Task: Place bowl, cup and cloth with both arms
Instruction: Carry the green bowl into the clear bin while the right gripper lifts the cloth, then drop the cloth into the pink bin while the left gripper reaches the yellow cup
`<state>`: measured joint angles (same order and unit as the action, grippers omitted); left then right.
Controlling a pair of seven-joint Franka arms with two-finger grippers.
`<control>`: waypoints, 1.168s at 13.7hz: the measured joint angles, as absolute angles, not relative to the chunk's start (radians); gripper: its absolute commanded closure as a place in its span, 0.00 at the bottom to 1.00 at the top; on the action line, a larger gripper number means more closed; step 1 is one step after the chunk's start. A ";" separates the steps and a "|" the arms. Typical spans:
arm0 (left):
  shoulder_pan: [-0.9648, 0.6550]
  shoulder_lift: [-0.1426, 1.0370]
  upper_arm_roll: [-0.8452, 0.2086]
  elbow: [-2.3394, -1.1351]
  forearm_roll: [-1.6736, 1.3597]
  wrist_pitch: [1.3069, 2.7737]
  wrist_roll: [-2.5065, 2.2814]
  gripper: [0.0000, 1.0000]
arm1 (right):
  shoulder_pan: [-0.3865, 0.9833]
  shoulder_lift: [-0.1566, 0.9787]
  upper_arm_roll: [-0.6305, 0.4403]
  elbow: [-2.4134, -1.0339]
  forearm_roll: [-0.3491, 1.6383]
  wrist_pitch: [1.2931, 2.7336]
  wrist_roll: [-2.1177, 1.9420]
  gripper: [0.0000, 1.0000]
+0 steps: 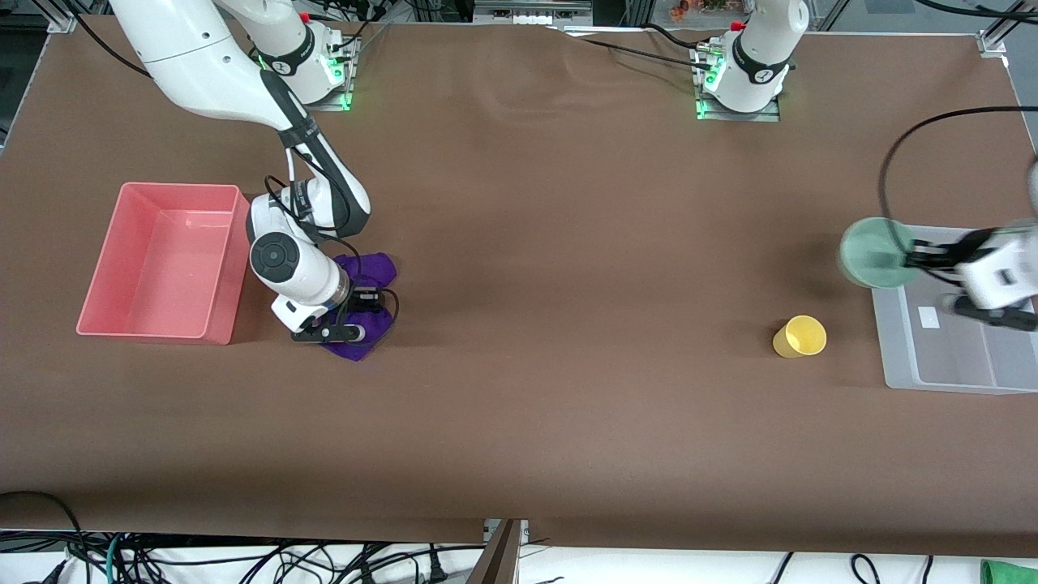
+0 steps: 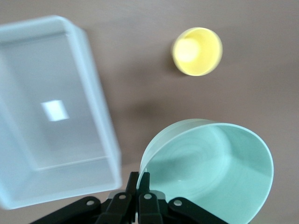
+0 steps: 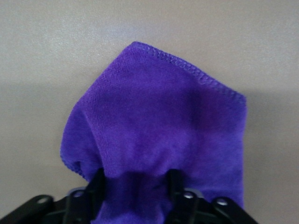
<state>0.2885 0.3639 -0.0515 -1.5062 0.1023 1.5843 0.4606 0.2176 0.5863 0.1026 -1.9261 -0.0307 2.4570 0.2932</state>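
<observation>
item: two-arm placing job, mid-carry. left gripper [image 2: 138, 186]: fingers pinched together on the rim of the bowl [image 1: 877, 253], which hangs tilted in the air over the table edge of the clear tray [image 1: 898, 341] at the left arm's end; by the left wrist view the bowl is beside the tray wall, not yet over its floor. advice, as judgement: carry the bowl across the tray wall with its underside well above the rim, level it, lower until it rests on the tray floor, and only then part the fingers; a one-sided rim pinch lets a smooth bowl swing, so slow travel seems wise. cup [image 1: 800, 337]: yellow, standing free on the brown table [image 1: 568, 324], nearer to the front camera than the bowl, near the tray but apart from it, untouched. right gripper [image 3: 135, 184]: down at the cloth [image 1: 369, 296], fingers still open and closing around a bunched fold of purple fabric; the cloth lies on the table just beside the pink bin [image 1: 162, 268] at the right arm's end, most of it spread out from the fingers. advice, as judgement: lift straight up until the hanging corners clear the bin wall, then move over the bin's middle before letting go, lest a trailing edge drape on the rim. bin interior shows nothing inside.
</observation>
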 measured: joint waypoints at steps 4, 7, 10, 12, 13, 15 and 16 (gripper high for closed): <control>0.429 0.562 -0.036 -1.362 0.204 1.668 0.809 1.00 | 0.217 0.582 0.102 -1.924 -0.031 2.459 0.293 1.00; 0.522 0.715 -0.035 -1.328 0.205 1.843 0.953 1.00 | 0.210 0.576 0.099 -1.900 -0.031 2.436 0.293 1.00; 0.557 0.793 -0.037 -1.323 0.205 1.945 0.980 0.15 | 0.172 0.528 0.093 -1.818 -0.031 2.266 0.279 1.00; 0.560 0.806 -0.043 -1.321 0.204 1.950 0.990 0.00 | 0.132 0.471 0.087 -1.729 -0.031 2.052 0.214 1.00; 0.560 0.806 -0.048 -1.316 0.204 1.950 0.991 0.00 | 0.107 0.437 0.080 -1.681 -0.031 1.931 0.166 1.00; 0.559 0.803 -0.058 -1.294 0.204 1.947 0.991 0.00 | 0.076 0.375 0.024 -1.610 -0.031 1.731 0.038 1.00; 0.559 0.795 -0.070 -1.281 0.204 1.936 0.990 0.00 | 0.069 0.348 -0.028 -1.590 -0.031 1.652 -0.042 1.00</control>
<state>0.5591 0.7954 -0.0704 -1.2813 0.2038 1.9356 0.9904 0.0692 0.3480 -0.0279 -1.5902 -0.0307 1.6518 -0.0422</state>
